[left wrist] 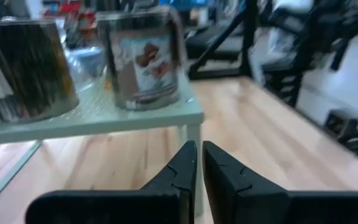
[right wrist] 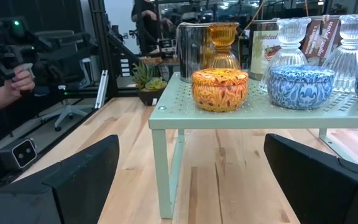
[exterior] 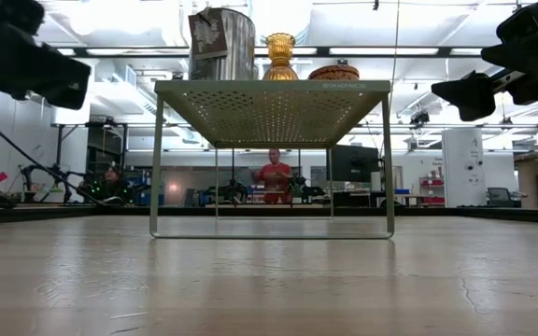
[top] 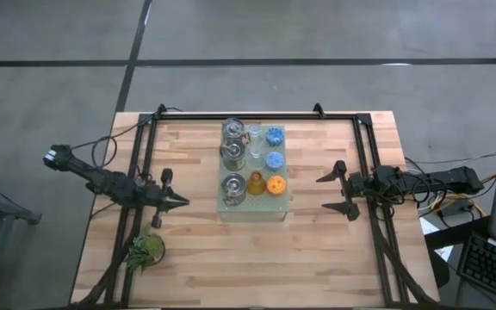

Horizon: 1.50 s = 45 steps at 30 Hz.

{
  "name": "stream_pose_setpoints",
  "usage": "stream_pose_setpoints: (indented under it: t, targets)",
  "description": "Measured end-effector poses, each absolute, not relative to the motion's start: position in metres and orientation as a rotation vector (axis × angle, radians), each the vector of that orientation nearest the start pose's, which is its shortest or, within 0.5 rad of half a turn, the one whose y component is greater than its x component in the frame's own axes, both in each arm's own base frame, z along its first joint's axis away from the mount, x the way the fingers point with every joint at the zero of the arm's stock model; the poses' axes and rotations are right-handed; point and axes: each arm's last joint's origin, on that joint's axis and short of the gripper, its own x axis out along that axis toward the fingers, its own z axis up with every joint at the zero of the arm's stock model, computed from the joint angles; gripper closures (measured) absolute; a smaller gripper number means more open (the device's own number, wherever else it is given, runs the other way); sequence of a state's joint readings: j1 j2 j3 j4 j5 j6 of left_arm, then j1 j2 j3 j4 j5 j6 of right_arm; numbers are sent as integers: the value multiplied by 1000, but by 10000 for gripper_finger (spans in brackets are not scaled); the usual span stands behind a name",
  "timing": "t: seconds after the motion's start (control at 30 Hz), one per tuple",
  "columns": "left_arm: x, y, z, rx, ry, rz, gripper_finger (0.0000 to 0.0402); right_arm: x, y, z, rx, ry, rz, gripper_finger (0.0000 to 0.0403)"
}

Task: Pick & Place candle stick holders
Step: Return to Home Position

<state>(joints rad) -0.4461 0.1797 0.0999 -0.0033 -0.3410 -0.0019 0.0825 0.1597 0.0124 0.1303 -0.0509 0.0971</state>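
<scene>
We read the high view as a clock face centred on the pale green perforated shelf point(top: 252, 211), which stands on thin legs mid-table point(top: 196, 267) with its long axis running 12 to 6. All nine holders stand on its top.

- **9 o'clock edge:** the three silver holders point(top: 233, 153) form a line from 12 to 6.
- **Middle line:** the two clear glass holders point(top: 254, 133) are towards 12 and the amber holder point(top: 256, 182) towards 6.
- **3 o'clock edge:** the two blue holders point(top: 274, 160) sit with the orange holder point(top: 275, 184) at the 6 end.

Every one is upright, with its long axis vertical. In the right wrist view the amber and glass ones are stemmed cups with their mouths up, and the blue and orange ones are squat round tins.

The left gripper point(top: 179, 201) hangs between 8 and 9 o'clock, near the shelf but apart from it. It points towards 3, and its fingers are pressed together. The right gripper point(top: 332, 190) hangs at about 3 o'clock, also apart from the shelf. It points towards 9, and its fingers are spread wide.

The plant sprig point(top: 146, 250) sits at about 8 o'clock, farther out than the left gripper. In the low view we see a person point(exterior: 272, 175) in a red top in the room behind, framed under the shelf.
</scene>
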Motion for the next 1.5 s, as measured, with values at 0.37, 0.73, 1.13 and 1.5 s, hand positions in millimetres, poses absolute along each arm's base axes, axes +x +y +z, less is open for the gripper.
stream_pose_setpoints:
  t: [0.37, 0.73, 1.13, 1.5]
  targets:
    - [89, -32, 175, 79, -42, -113, 372, 107, 10, 167, 96, 23, 132, 12]
    - [92, -31, 170, 109, 7, -52, 372, 107, 10, 167, 97, 25, 131, 12]
    - [93, -32, 169, -14, 27, -51, 371, 107, 10, 167, 97, 24, 132, 12]
    - [93, -32, 168, -14, 30, -51, 371, 107, 10, 167, 97, 23, 132, 12]
